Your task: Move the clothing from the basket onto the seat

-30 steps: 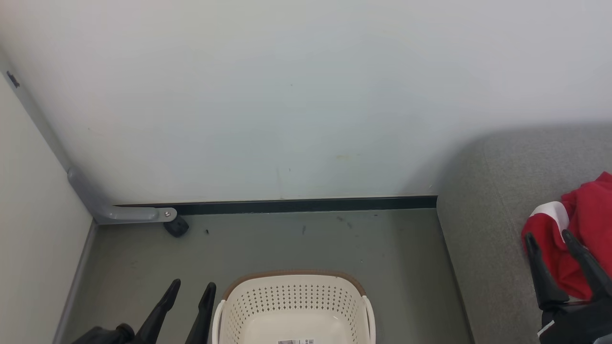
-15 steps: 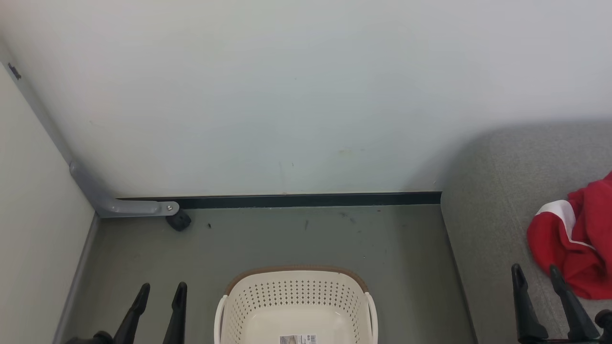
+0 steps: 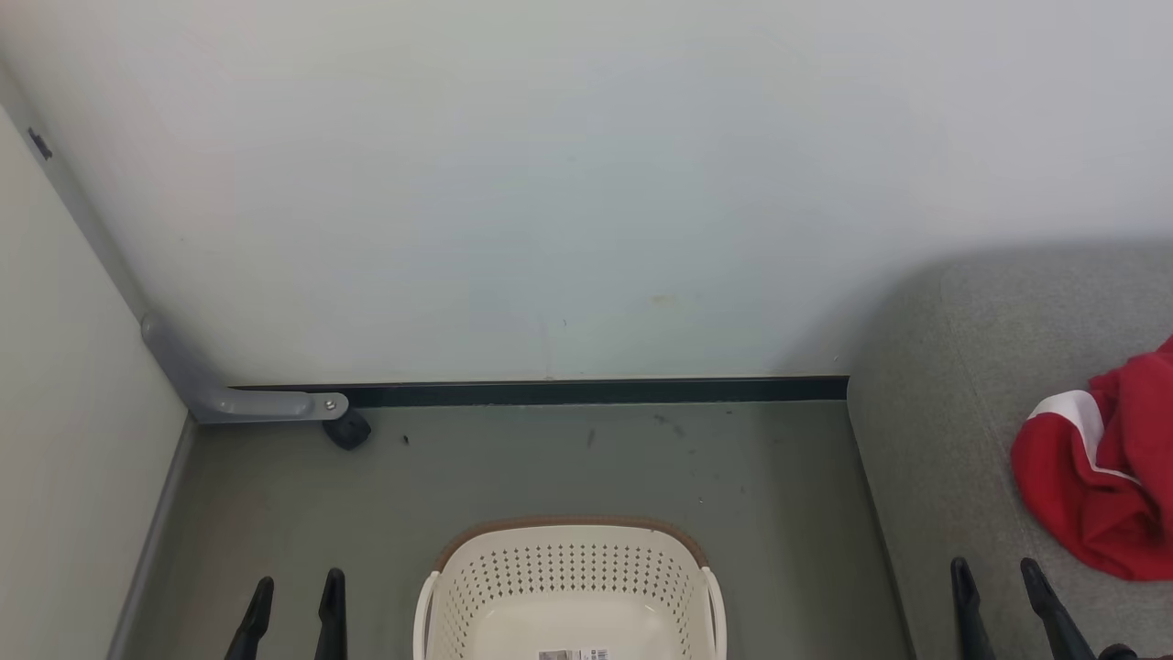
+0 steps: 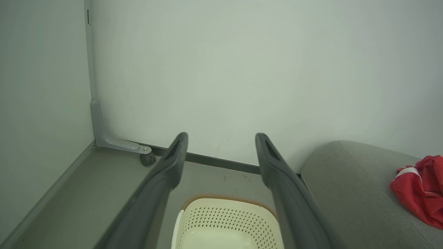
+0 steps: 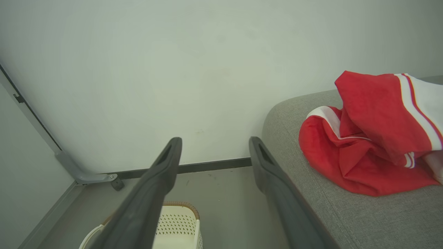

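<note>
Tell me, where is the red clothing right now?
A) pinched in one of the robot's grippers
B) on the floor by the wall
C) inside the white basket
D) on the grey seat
D: the red clothing lies on the grey seat, the part of the basket in view holds no fabric, and the left gripper and right gripper are open and hold nothing.

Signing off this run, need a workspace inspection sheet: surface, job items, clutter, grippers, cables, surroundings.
surface: grey-green floor, few dark specks.
job's things: red clothing on the grey seat; basket on floor, no garment in its visible part.
clutter: nothing seen.
grippers: left gripper open, empty, beside basket; right gripper open, empty, clear of clothing.
cables: nothing seen.
surroundings: pale wall, grey bracket with black caster in corner.
</note>
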